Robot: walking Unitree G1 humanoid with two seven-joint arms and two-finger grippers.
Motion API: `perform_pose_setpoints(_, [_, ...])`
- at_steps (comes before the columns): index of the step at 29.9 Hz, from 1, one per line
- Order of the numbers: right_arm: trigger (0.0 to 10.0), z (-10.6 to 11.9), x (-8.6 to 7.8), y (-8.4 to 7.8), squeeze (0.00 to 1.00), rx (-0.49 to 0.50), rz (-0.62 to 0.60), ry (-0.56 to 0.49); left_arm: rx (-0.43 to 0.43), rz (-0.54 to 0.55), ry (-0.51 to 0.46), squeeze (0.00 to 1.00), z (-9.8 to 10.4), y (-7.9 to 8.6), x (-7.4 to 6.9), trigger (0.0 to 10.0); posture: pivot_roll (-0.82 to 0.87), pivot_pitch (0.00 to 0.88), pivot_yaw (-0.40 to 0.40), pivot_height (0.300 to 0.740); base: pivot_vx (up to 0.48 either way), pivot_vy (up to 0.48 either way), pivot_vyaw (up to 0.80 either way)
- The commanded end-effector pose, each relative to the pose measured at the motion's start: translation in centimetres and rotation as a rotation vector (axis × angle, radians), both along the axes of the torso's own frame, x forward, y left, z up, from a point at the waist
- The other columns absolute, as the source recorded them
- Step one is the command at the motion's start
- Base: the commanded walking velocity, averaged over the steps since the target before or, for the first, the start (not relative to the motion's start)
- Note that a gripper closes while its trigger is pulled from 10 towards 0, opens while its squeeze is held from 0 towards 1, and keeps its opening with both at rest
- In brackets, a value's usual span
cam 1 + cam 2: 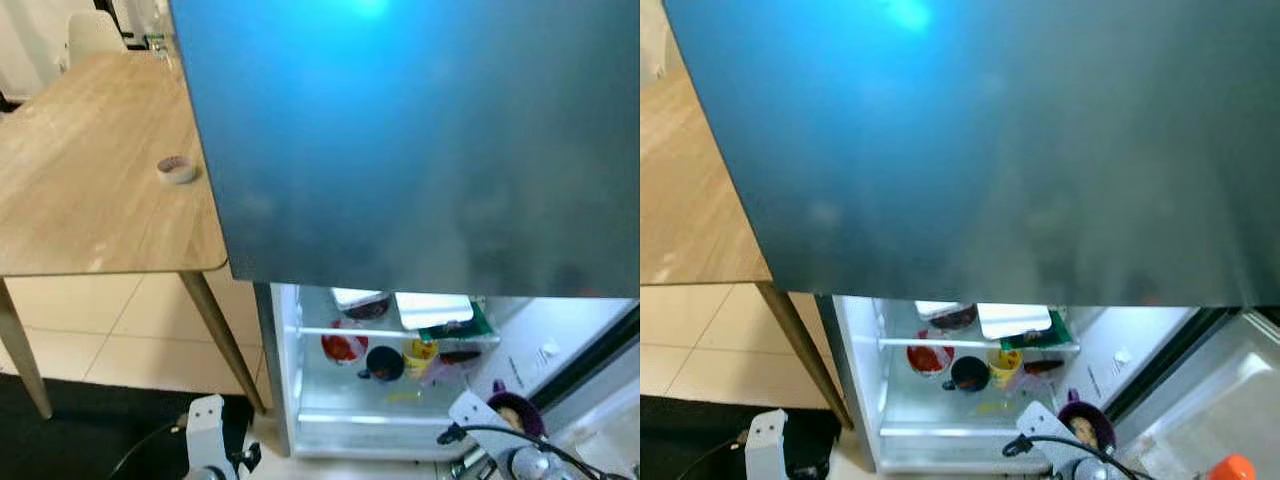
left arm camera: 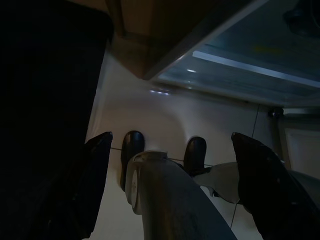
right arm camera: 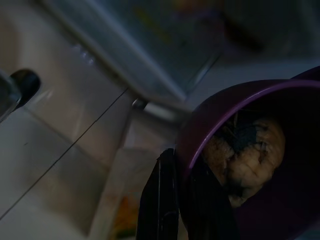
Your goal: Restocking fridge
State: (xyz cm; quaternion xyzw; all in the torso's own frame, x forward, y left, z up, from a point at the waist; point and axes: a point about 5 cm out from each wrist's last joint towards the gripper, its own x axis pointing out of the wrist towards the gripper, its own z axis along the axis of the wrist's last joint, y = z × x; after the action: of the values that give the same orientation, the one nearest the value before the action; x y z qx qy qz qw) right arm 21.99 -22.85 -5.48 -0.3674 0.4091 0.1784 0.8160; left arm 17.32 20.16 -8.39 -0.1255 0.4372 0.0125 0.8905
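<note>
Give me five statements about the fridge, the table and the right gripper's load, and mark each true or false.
1. The fridge stands open. True.
2. The right gripper holds a purple bowl with food in it. True.
3. The purple bowl is empty. False: brownish food lies inside.
4. A roll of tape lies on the wooden table. True.
5. The fridge shelves are bare. False: a red bowl and a dark cup sit there.

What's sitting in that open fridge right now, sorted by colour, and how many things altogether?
Red bowl: 1
Dark mug: 1
Yellow cup: 1
White tray: 1
Green pack: 1
Total: 5 clear ones; a few more are too blurred to name. The right gripper holds a purple bowl in front.
</note>
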Motion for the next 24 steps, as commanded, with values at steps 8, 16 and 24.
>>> perform_pose_setpoints(8, [10.0, 1.3, 2.4, 1.9, 0.0, 0.015, 0.118, -0.072, -0.006, 0.029, -0.018, 0.0, 0.2, 0.3, 0.3, 10.0, -0.01, 0.0, -0.069, 0.74, 0.0, -0.221, 0.0])
perform_pose_setpoints(16, [10.0, 1.2, 2.7, 3.2, 0.0, -0.014, 0.234, -0.012, 0.019, -0.041, -0.088, 0.0, 1.0, 0.0, 1.8, 10.0, -0.01, 0.0, -0.075, 0.74, 0.0, 0.0, 0.0])
perform_pose_setpoints(24, [10.0, 1.8, 3.7, 4.1, 0.0, 0.023, 0.228, -0.022, 0.064, -0.16, -0.161, 0.0, 2.0, -0.2, 3.4, 10.0, 0.0, 0.0, -0.076, 0.74, 0.0, 0.0, 0.0])
